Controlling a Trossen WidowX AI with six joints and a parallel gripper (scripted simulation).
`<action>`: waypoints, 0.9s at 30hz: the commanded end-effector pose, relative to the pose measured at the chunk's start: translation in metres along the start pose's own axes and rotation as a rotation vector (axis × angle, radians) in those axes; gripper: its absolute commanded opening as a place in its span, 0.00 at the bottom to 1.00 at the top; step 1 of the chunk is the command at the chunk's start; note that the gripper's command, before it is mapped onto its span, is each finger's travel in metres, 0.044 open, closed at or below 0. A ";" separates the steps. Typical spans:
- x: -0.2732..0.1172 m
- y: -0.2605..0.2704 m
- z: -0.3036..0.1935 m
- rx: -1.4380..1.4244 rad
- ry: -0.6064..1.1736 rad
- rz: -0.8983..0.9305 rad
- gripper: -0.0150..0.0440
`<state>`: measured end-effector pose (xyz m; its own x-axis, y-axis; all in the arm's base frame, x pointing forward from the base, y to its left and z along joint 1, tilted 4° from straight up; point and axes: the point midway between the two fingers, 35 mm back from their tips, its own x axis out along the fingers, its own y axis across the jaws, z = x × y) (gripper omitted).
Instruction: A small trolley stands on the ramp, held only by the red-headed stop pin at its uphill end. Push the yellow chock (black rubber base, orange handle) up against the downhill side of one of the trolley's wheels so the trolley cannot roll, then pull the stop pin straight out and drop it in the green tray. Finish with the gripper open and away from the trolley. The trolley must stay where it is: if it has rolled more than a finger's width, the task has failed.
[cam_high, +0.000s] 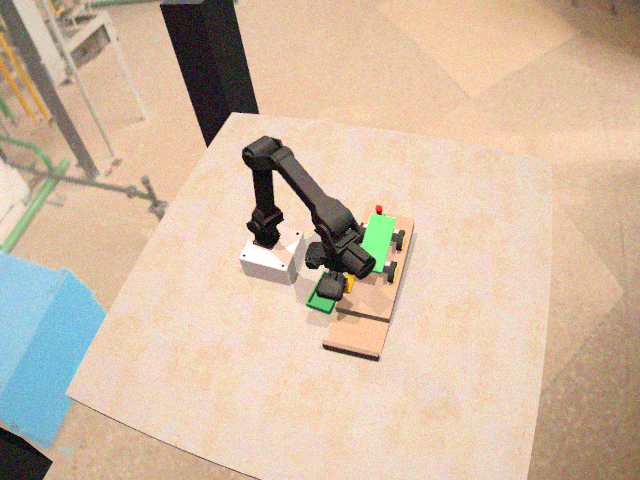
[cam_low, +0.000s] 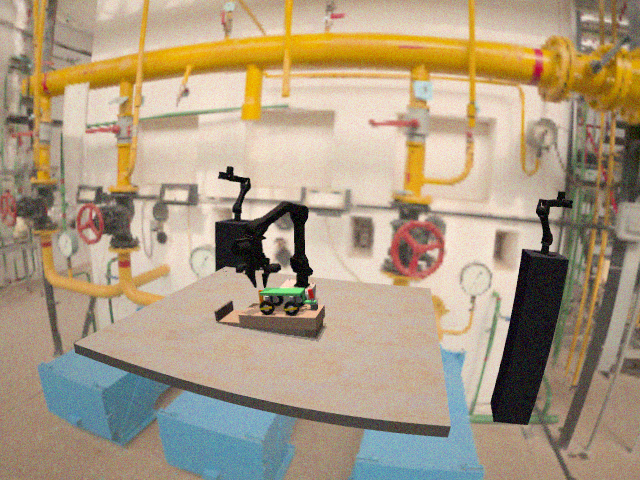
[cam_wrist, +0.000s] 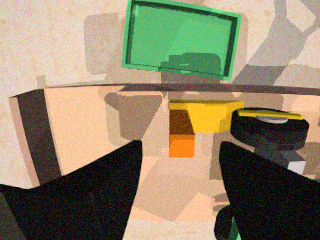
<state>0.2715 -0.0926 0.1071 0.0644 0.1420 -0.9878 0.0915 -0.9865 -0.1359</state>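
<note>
The yellow chock (cam_wrist: 210, 118) (cam_high: 349, 283) stands on the ramp (cam_high: 369, 304) (cam_low: 279, 321) (cam_wrist: 82, 125), its tapered end at the downhill side of a wheel (cam_wrist: 270, 132) and seeming to touch it. Its orange handle (cam_wrist: 181, 146) (cam_low: 261, 297) stands up between my gripper's (cam_wrist: 182, 143) (cam_low: 260, 285) parted fingers, with a gap on both sides. The gripper is open; its fingertips are hidden in the top view. The green trolley (cam_high: 379, 242) (cam_low: 282, 291) stands on the ramp. The red-headed stop pin (cam_high: 378, 209) (cam_low: 310, 293) is at its uphill end.
The green tray (cam_high: 320, 310) (cam_wrist: 127, 37) lies beside the ramp, on the arm base's side, partly under the gripper in the top view. A low board (cam_high: 356, 335) with an upright end stop (cam_low: 223, 310) (cam_wrist: 37, 135) lies at the ramp's downhill end. The white arm base (cam_high: 268, 266) stands nearby.
</note>
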 end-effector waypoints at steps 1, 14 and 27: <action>-0.013 0.000 -0.002 -0.007 0.011 0.003 0.58; -0.025 -0.021 -0.024 -0.233 0.111 0.029 0.58; -0.030 -0.122 -0.047 -0.942 0.129 -0.053 0.58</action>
<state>0.3046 0.0076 0.1517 0.1500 0.2247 -0.9628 0.7777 -0.6281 -0.0254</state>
